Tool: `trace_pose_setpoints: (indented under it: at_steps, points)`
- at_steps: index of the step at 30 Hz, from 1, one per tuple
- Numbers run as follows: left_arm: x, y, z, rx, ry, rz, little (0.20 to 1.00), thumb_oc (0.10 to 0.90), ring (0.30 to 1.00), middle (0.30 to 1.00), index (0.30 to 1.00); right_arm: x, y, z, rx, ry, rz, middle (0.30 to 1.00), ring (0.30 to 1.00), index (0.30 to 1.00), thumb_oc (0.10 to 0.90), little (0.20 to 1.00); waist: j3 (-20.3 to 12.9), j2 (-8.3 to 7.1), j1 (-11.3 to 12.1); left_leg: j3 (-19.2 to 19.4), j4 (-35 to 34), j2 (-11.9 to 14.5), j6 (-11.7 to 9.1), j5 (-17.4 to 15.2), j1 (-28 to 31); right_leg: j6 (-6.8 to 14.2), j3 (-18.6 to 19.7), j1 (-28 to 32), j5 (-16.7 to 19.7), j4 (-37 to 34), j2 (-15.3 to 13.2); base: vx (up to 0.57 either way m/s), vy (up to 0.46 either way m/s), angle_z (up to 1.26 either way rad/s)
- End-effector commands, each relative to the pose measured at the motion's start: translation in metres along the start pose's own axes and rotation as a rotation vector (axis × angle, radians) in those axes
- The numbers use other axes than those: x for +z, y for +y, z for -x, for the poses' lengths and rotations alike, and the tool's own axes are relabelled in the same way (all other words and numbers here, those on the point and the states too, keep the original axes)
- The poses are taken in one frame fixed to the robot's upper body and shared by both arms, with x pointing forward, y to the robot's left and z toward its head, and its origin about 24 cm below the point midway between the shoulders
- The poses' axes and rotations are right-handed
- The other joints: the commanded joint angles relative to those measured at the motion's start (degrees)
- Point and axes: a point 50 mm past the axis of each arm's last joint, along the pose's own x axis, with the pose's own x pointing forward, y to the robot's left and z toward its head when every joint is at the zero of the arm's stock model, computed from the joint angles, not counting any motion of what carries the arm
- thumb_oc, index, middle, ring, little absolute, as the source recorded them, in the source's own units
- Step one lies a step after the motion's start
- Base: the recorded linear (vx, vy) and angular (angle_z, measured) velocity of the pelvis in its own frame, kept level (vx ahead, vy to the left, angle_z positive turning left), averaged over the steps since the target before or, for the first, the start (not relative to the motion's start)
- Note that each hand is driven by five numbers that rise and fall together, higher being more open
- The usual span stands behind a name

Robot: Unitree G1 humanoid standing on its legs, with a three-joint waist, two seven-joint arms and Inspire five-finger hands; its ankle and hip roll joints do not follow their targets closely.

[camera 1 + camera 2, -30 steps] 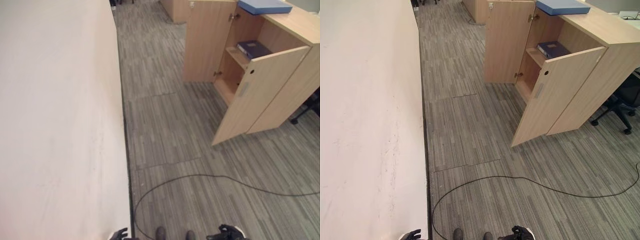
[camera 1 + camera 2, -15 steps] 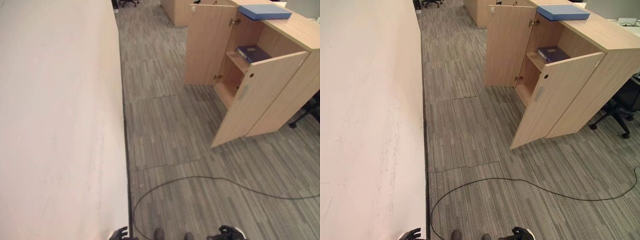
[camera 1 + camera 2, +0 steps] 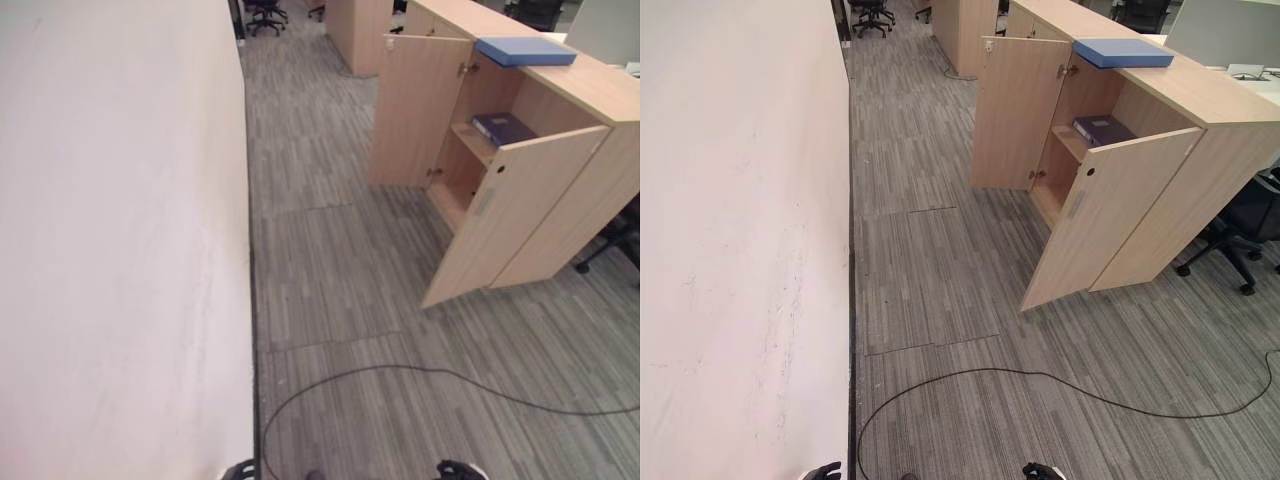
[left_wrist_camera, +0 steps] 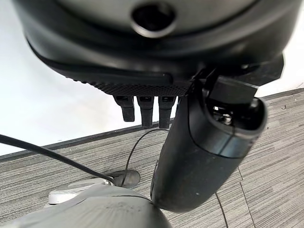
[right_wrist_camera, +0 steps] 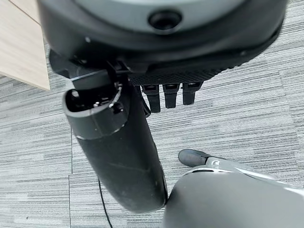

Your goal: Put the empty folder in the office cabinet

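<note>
The light blue folder (image 3: pixel 1123 53) lay flat on top of the office cabinet (image 3: pixel 1200 110), whose two doors stood open, a dark binder (image 3: pixel 1102 129) on its shelf. Both the left hand (image 4: pixel 142 66) and right hand (image 5: pixel 161 61) hung low with fingers relaxed, grasping nothing.

**Count, office floor**

1 open cabinet (image 3: pixel 1120 200) w/ 2 doors (image 3: pixel 1012 115) swung out. 2 folders: 1 light blue (image 3: pixel 1123 52) flat on the cabinet top, 1 dark blue (image 3: pixel 1102 129) on the shelf inside. 2 more cabinets further back (image 3: pixel 958 30). Office chairs: 1 by the wall far off (image 3: pixel 872 12), 1 beside the cabinet (image 3: pixel 1245 225). 2 hands, left (image 3: pixel 823 471) & right (image 3: pixel 1040 471).
</note>
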Motion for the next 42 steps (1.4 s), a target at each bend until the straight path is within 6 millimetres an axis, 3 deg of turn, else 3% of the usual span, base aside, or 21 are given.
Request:
trace_pose_setpoints:
  at_steps: [1,4,5,7,9,13,17,20,22,23,24,25,26,27,29,31,33,36,37,38,42]
  points:
    - [0.018,-0.014,-0.003,-0.042,-0.034,-0.003,0.900,0.800,0.900,0.900,0.900,0.007,-0.018,-0.002,-0.040,0.003,0.031,0.900,0.900,0.900,0.800,0.900,4.0,-0.20,0.3,-1.0,8.4,1.0,-1.6,-10.9,1.9,2.8,-0.6,3.6,-9.9,4.0,-1.2,-0.05,-0.036,-0.04]
    - [0.026,-0.014,-0.004,-0.038,-0.062,0.002,0.900,0.800,0.900,0.900,0.900,0.012,-0.023,-0.002,-0.056,-0.006,0.042,0.900,0.900,0.900,0.800,0.900,5.5,-0.93,1.1,-0.9,16.1,0.1,-2.0,-11.1,-3.7,2.4,-0.7,3.8,-9.8,3.6,-1.4,-0.09,-0.042,0.05]
    - [0.027,-0.013,-0.004,-0.033,-0.064,0.013,0.900,0.800,0.900,0.900,0.900,0.018,-0.027,-0.003,-0.071,-0.023,0.033,0.900,0.900,0.900,0.800,0.900,6.3,-1.65,1.7,-1.8,18.6,-0.5,-1.6,-11.2,-8.9,2.5,-0.9,3.9,-10.0,3.6,-2.0,-0.01,-0.023,0.03]
    - [0.025,-0.012,-0.004,-0.030,-0.057,0.022,0.900,0.800,0.900,0.900,0.900,0.021,-0.028,-0.003,-0.074,-0.032,0.030,0.900,0.900,0.900,0.800,0.900,6.1,-1.92,1.9,-2.2,17.7,-0.5,-1.5,-11.0,-10.3,2.6,-1.0,3.9,-10.1,3.4,-2.1,0.07,0.000,0.01]
    - [0.021,-0.011,-0.004,-0.022,-0.034,0.059,0.900,0.800,0.900,0.900,0.900,0.026,-0.031,-0.003,-0.084,-0.040,0.021,0.900,0.900,0.900,0.800,0.900,6.2,-2.47,2.4,-2.7,14.9,-0.2,-1.8,-7.5,-14.7,3.0,-1.0,4.0,-10.5,3.1,-2.2,0.12,0.046,-0.01]
    - [0.019,-0.009,-0.004,-0.009,-0.030,0.074,0.900,0.800,0.900,0.900,0.900,0.021,-0.033,-0.003,-0.095,-0.022,0.007,0.900,0.900,0.900,0.800,0.900,6.6,-1.78,3.2,-3.1,9.6,1.8,-3.0,-0.9,-18.8,3.3,-0.1,6.2,-11.8,2.9,-1.9,0.19,0.095,0.05]
    - [0.009,-0.006,-0.002,0.003,-0.006,0.074,0.900,0.800,0.900,0.900,0.900,0.007,-0.032,-0.002,-0.094,0.022,0.004,0.900,0.900,0.900,0.800,0.900,6.1,-1.53,3.6,-1.7,8.4,2.4,-2.6,0.7,-18.7,4.3,0.8,8.1,-12.6,3.8,-3.4,0.30,0.172,-0.11]
    - [0.009,-0.002,-0.003,0.013,-0.006,0.065,0.900,0.800,0.900,0.900,0.900,0.007,-0.030,-0.002,-0.085,0.024,0.011,0.900,0.900,0.900,0.800,0.900,5.8,-1.82,3.8,-0.7,10.6,1.6,-1.9,-0.5,-19.7,5.1,0.9,7.1,-12.3,5.4,-5.3,0.19,0.170,-0.02]
    - [0.009,0.004,-0.003,0.029,-0.006,0.073,0.900,0.800,0.900,0.900,0.900,0.014,-0.030,-0.003,-0.077,0.006,0.028,0.900,0.900,0.900,0.800,0.900,5.3,-2.04,5.4,1.9,13.4,0.4,0.1,-3.7,-20.1,7.7,-0.2,4.6,-8.5,10.3,-8.6,0.21,0.235,-0.30]
    - [0.009,0.004,-0.003,0.029,-0.006,0.073,0.900,0.800,0.900,0.900,0.900,0.014,-0.030,-0.003,-0.077,0.006,0.028,0.900,0.900,0.900,0.800,0.900,5.2,-1.99,5.4,1.9,13.4,0.4,0.1,-3.6,-20.2,7.7,-0.2,4.5,-8.4,10.3,-8.5,0.25,0.322,-0.49]
    - [0.008,0.007,-0.003,0.039,-0.004,0.074,0.900,0.800,0.900,0.900,0.900,0.022,-0.031,-0.003,-0.083,-0.021,0.018,0.900,0.900,0.900,0.800,0.900,5.4,-1.52,6.0,3.2,12.9,-0.9,1.9,-5.3,-18.1,8.6,-2.2,0.9,-1.6,18.1,-11.4,0.20,0.280,-0.41]
    - [0.008,0.008,-0.003,0.042,-0.005,0.073,0.900,0.800,0.900,0.900,0.900,0.027,-0.033,-0.004,-0.090,-0.036,0.009,0.900,0.900,0.900,0.800,0.900,5.7,-0.92,5.6,3.5,12.3,-1.4,2.8,-5.8,-16.6,8.2,-2.7,-0.9,1.5,23.2,-12.5,0.20,0.281,-0.52]
    - [0.008,0.008,-0.003,0.042,-0.005,0.073,0.900,0.800,0.900,0.900,0.900,0.027,-0.033,-0.004,-0.090,-0.036,0.009,0.900,0.900,0.900,0.800,0.900,5.7,-0.93,5.7,3.5,12.3,-1.4,2.8,-5.8,-16.6,8.2,-2.6,-0.9,1.5,23.3,-12.5,0.13,0.220,-0.38]
    - [0.009,0.010,-0.003,0.046,-0.007,0.068,0.900,0.800,0.900,0.900,0.900,0.031,-0.035,-0.004,-0.096,-0.050,0.000,0.900,0.900,0.900,0.800,0.900,6.5,-0.05,5.0,3.8,11.9,-1.8,3.7,-6.3,-14.9,7.8,-3.6,-3.1,4.0,28.3,-13.6,0.18,0.238,-0.18]
    - [0.007,0.013,-0.003,0.056,0.001,0.069,0.900,0.800,0.900,0.900,0.900,0.035,-0.033,-0.004,-0.095,-0.066,-0.009,0.900,0.900,0.900,0.800,0.900,7.9,1.48,3.9,3.6,10.6,-2.6,4.8,-8.3,-10.2,7.3,-5.1,-6.8,4.5,36.5,-15.8,0.31,0.303,0.21]
    - [0.009,0.016,-0.003,0.065,-0.013,0.082,0.900,0.800,0.900,0.900,0.900,0.040,-0.031,-0.004,-0.092,-0.089,-0.010,0.900,0.900,0.900,0.800,0.900,10.0,3.34,2.7,2.8,8.1,-1.9,4.5,-8.5,-5.4,5.7,-7.3,-12.1,-1.7,35.4,-14.1,0.30,0.112,0.21]
    - [0.009,0.016,-0.003,0.068,-0.011,0.097,0.900,0.800,0.900,0.900,0.900,0.044,-0.032,-0.004,-0.096,-0.103,-0.051,0.900,0.900,0.900,0.800,0.900,11.2,3.92,2.1,2.2,6.9,-1.4,4.0,-8.9,-3.1,5.8,-9.0,-14.1,-3.3,30.2,-13.4,0.21,-0.044,-0.02]
    - [0.002,0.011,-0.002,0.061,0.014,0.105,0.900,0.800,0.900,0.900,0.900,0.047,-0.036,-0.004,-0.113,-0.110,-0.106,0.900,0.900,0.900,0.800,0.900,12.2,4.15,0.7,1.4,5.5,-1.1,3.0,-8.9,-0.6,7.1,-8.3,-17.5,0.3,17.2,-12.3,0.20,-0.097,0.02]
    - [0.002,0.011,-0.002,0.060,0.014,0.105,0.900,0.800,0.900,0.900,0.900,0.047,-0.036,-0.004,-0.113,-0.110,-0.106,0.900,0.900,0.900,0.800,0.900,12.3,4.21,0.7,1.4,5.5,-1.0,3.0,-9.0,-0.5,7.1,-8.3,-17.3,0.4,17.0,-12.2,0.30,-0.135,0.04]
    - [-0.007,0.010,0.000,0.059,0.041,0.102,0.900,0.800,0.900,0.900,0.900,0.045,-0.037,-0.004,-0.111,-0.103,-0.098,0.900,0.900,0.900,0.800,0.900,12.3,3.79,-0.1,0.4,4.3,-1.0,2.3,-9.7,2.0,8.6,-5.1,-18.1,3.1,10.1,-11.1,0.23,-0.090,0.06]
    - [-0.014,0.012,0.001,0.062,0.067,0.094,0.900,0.800,0.900,0.900,0.900,0.038,-0.039,-0.003,-0.111,-0.082,-0.091,0.900,0.900,0.900,0.800,0.900,12.0,2.84,-0.5,-1.7,3.7,-1.3,1.6,-11.3,4.6,9.6,-1.9,-18.5,5.4,5.5,-10.6,0.36,-0.165,0.30]
